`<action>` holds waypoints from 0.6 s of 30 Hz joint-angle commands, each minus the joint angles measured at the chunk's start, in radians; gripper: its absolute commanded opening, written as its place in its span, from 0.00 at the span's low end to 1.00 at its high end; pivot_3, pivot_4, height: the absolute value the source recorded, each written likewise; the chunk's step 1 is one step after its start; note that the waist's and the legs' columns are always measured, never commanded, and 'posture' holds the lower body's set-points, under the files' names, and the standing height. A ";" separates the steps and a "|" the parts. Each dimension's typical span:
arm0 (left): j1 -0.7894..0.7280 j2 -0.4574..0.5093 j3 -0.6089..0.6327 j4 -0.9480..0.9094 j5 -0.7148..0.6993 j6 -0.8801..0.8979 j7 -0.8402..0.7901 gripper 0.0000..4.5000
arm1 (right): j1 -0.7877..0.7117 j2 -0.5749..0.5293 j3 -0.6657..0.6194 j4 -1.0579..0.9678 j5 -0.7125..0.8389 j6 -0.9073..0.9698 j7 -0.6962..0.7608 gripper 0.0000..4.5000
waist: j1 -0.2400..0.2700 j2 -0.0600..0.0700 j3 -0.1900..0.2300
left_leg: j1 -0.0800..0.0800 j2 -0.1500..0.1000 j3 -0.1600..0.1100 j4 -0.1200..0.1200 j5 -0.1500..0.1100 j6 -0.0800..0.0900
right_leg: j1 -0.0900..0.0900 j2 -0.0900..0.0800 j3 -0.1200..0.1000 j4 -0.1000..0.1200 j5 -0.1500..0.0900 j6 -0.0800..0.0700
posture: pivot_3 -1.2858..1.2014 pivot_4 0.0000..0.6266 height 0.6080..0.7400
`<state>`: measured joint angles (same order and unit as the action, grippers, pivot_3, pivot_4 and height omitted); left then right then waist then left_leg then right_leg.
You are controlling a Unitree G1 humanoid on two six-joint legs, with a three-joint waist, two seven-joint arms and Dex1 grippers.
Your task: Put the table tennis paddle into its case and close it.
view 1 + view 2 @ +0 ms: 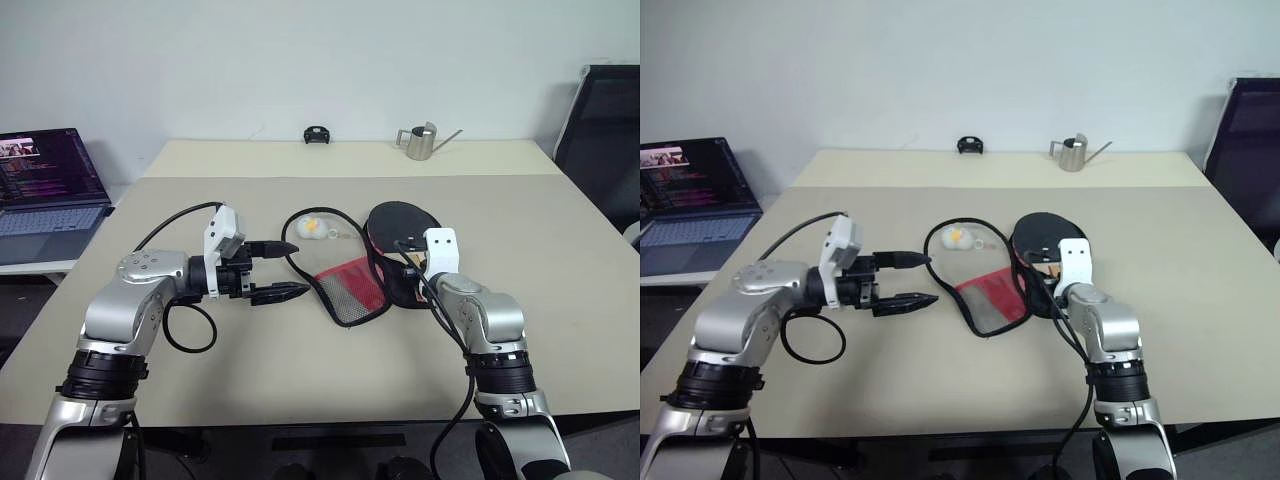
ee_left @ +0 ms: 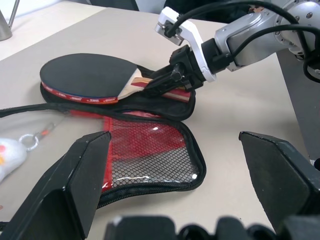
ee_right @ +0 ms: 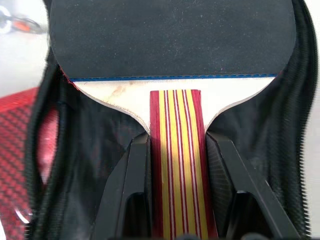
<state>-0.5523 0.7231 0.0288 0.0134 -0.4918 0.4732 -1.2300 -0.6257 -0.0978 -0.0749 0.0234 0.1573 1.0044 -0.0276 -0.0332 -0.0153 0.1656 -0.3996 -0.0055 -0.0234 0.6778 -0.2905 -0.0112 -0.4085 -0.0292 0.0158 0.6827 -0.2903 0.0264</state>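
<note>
The table tennis paddle lies with its black face up over the black half of the open case. The case's red mesh flap is spread on the table to the left of the paddle. My right gripper is shut on the paddle's striped wooden handle, one finger on each side, with the zip edge of the case around it. To the left of the case, my left gripper hovers open with nothing in it, pointing right at the mesh flap.
A small white and yellow toy lies inside the thin black rim of the case's open flap. A metal watering can and a small black object stand at the table's far edge. A laptop sits at left, a black monitor at right.
</note>
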 commanded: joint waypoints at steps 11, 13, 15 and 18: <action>-0.010 0.007 0.018 -0.027 -0.015 -0.001 0.003 1.00 | 0.012 0.018 -0.020 -0.008 -0.028 -0.020 -0.018 0.25 | 0.000 0.000 0.000 | 0.000 0.000 0.000 0.000 0.000 0.000 | 0.000 0.000 0.000 0.000 0.000 0.000 | 0.52 0.24 1.00; -0.009 0.008 0.019 -0.028 -0.015 0.001 0.004 1.00 | 0.014 0.021 -0.026 -0.003 -0.029 -0.016 -0.022 0.25 | 0.000 0.000 0.000 | 0.000 0.000 0.000 0.000 0.000 0.000 | 0.000 0.000 0.000 0.000 0.000 0.000 | 0.52 0.24 1.00; -0.008 0.009 0.020 -0.029 -0.014 0.001 0.005 1.00 | 0.015 0.021 -0.027 0.000 -0.029 -0.019 -0.023 0.25 | 0.000 0.000 0.000 | 0.000 0.000 0.000 0.000 0.000 0.000 | 0.000 0.000 0.000 0.000 0.000 0.000 | 0.52 0.24 1.00; -0.007 0.009 0.020 -0.031 -0.014 0.002 0.007 1.00 | 0.018 0.034 -0.041 -0.003 -0.022 -0.024 -0.032 0.32 | 0.000 0.000 0.000 | 0.000 0.000 0.000 0.000 0.000 0.000 | 0.000 0.000 0.000 0.000 0.000 0.000 | 0.52 0.24 1.00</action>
<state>-0.5523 0.7224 0.0288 0.0134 -0.4918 0.4768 -1.2291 -0.6150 -0.0699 -0.0990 0.0248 0.1365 0.9947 -0.0496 -0.0331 -0.0155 0.1653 -0.3993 -0.0055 -0.0235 0.6780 -0.2905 -0.0113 -0.4084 -0.0292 0.0158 0.6831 -0.2903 0.0264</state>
